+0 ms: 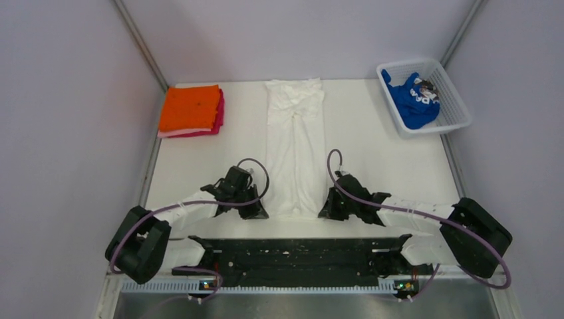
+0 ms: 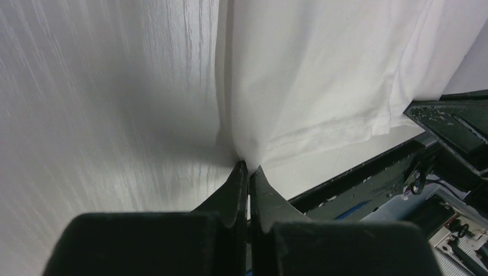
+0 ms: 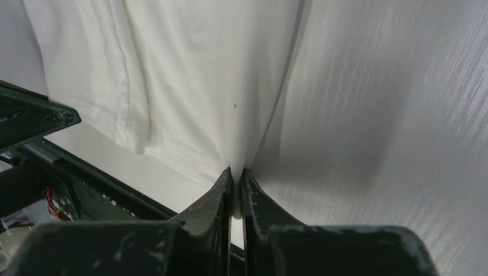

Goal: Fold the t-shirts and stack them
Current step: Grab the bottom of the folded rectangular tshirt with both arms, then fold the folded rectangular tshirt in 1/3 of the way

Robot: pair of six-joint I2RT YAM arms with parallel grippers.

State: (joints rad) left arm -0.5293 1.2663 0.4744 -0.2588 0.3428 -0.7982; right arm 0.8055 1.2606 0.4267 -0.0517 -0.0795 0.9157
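Note:
A white t-shirt (image 1: 294, 146) lies as a long narrow strip down the middle of the table, plain side up with no print showing. My left gripper (image 1: 261, 214) is shut on its near left hem corner, seen in the left wrist view (image 2: 248, 167). My right gripper (image 1: 326, 212) is shut on its near right hem corner, seen in the right wrist view (image 3: 236, 172). The orange t-shirt (image 1: 190, 107) lies folded on the pink t-shirt (image 1: 218, 117) at the back left. The blue t-shirt (image 1: 414, 100) is crumpled in the basket.
A white mesh basket (image 1: 454, 106) stands at the back right corner. The black arm rail (image 1: 299, 256) runs along the near table edge. Grey walls close in the left, back and right sides.

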